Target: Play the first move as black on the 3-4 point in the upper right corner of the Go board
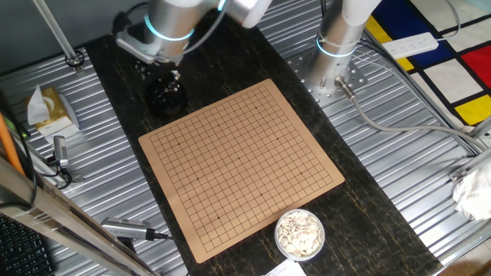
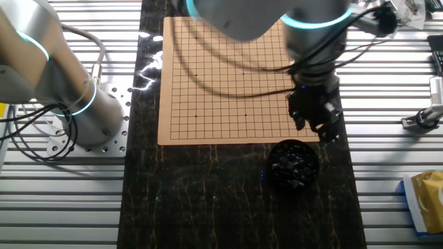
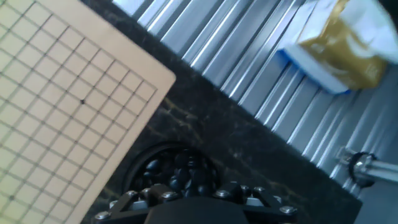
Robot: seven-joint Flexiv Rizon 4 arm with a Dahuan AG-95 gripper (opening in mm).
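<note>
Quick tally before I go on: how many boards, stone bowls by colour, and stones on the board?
Go board: 1
Bowl of black stones: 1
Bowl of white stones: 1
Stones on the board: 0
Total: 3 things. The gripper is above the black bowl.

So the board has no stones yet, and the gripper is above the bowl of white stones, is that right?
Not quite. The gripper is above the bowl of black stones, as the other fixed view shows. The white stones sit in a separate bowl by the opposite corner. The board has no stones yet.
</note>
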